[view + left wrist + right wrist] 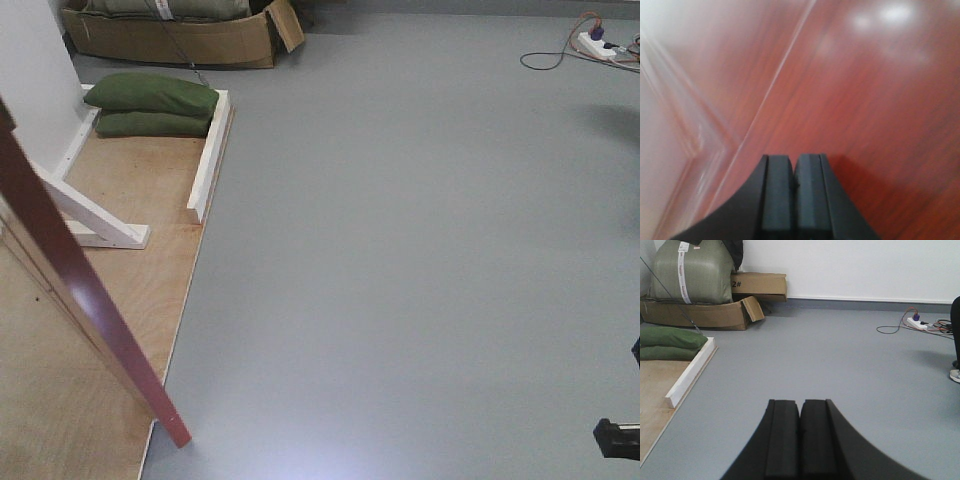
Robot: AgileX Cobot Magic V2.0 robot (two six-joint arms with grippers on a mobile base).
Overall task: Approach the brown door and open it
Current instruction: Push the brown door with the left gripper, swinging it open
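You see the large glossy reddish-brown wooden door (85,285) edge-on at the far left of the front view. Its long edge slants from upper left down to a bottom corner at the rim of the pale plywood base (130,170). Your left gripper (792,170), pads pressed together on nothing, sits close to the door's face, beside a recessed panel moulding (715,130). Right of the door lie a white wooden brace (95,218), two green sandbags (155,95) and grey floor (400,250). Your right gripper (800,412) hovers over that floor, likewise closed and empty.
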